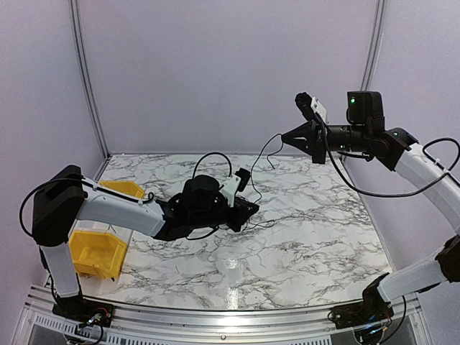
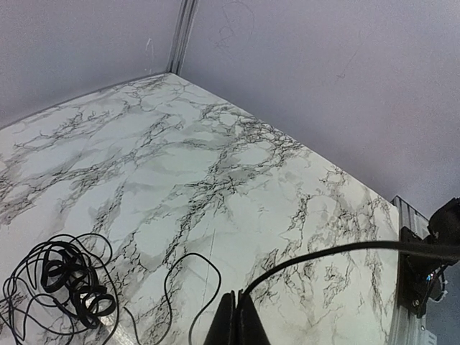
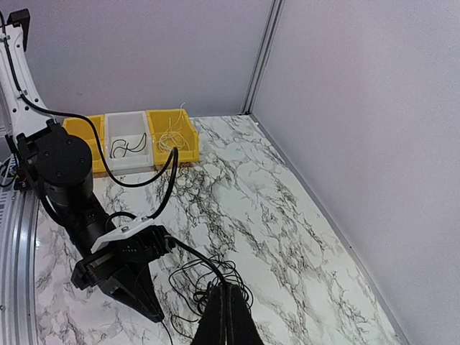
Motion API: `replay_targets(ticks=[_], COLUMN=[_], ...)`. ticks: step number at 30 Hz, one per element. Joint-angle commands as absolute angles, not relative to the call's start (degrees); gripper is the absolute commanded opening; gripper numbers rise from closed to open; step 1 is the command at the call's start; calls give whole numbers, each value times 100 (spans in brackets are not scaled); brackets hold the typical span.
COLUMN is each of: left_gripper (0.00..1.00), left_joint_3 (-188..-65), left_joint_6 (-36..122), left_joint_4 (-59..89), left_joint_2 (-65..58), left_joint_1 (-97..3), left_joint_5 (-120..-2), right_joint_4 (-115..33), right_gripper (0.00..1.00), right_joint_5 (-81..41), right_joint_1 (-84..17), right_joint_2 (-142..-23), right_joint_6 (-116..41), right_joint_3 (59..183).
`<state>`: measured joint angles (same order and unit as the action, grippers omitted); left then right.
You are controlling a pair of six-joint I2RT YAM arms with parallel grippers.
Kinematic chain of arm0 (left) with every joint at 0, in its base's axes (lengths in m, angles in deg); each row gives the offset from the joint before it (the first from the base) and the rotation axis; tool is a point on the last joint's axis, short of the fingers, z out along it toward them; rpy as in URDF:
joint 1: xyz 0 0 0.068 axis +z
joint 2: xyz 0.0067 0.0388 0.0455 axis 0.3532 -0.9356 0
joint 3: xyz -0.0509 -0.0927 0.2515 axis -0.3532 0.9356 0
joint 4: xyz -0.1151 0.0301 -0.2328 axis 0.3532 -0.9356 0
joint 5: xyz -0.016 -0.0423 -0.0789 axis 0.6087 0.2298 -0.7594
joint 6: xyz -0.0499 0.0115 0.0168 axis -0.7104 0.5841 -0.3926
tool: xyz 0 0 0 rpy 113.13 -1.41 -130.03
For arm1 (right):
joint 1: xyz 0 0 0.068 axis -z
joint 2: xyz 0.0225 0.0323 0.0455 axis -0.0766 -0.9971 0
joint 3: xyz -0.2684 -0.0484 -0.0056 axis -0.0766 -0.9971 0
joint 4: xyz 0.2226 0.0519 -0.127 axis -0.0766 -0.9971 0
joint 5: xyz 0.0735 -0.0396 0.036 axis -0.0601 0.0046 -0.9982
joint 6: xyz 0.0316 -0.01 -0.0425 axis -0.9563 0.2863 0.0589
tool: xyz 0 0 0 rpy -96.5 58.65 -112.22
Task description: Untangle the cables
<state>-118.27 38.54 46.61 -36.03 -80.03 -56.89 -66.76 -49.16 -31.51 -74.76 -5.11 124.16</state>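
Note:
The cables lie as a small wiry black bunch (image 2: 65,287) on the marble table, also seen under my right fingers in the right wrist view (image 3: 208,277) and by my left gripper in the top view (image 1: 260,221). My left gripper (image 1: 251,208) is low over the table beside the bunch, shut (image 2: 237,298) on one black cable strand (image 2: 323,255) that runs off to the right. My right gripper (image 1: 282,139) is raised high at the back right, shut (image 3: 228,287) on a thin strand (image 1: 262,154) that hangs down towards my left wrist.
Yellow bins (image 1: 97,251) stand at the table's left edge. The right wrist view shows a yellow bin (image 3: 172,133), a white bin (image 3: 129,140) and another yellow one (image 3: 83,129) in a row. Purple walls enclose the back and sides. A metal rail (image 1: 215,316) runs along the near edge.

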Motion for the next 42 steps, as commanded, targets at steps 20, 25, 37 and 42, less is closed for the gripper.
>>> replay_targets(ticks=[20, 25, 37, 42], left_gripper=[0, 0, 0, 0], left_joint_3=[-12834, -12850, -12292, -11968], left_joint_6=[3266, 2391, 1254, 1054], left_joint_4=[-3545, -4809, -6160, -6315], left_joint_2=[711, 1276, 2079, 2320], left_joint_1=[-7755, -7649, -7318, -7242], left_joint_5=[-2620, -2033, -1427, -1471], right_joint_4=[-5517, -5494, -5558, -5557], right_gripper=[44, 44, 44, 44], right_joint_5=[-4904, -4892, -4866, -4846], right_joint_1=[-2645, -2644, -2645, -2643], right_joint_2=[-7816, -7905, -8015, -8045], right_joint_6=[-32, 6, 111, 113], right_joint_3=[10017, 9950, 9901, 9897])
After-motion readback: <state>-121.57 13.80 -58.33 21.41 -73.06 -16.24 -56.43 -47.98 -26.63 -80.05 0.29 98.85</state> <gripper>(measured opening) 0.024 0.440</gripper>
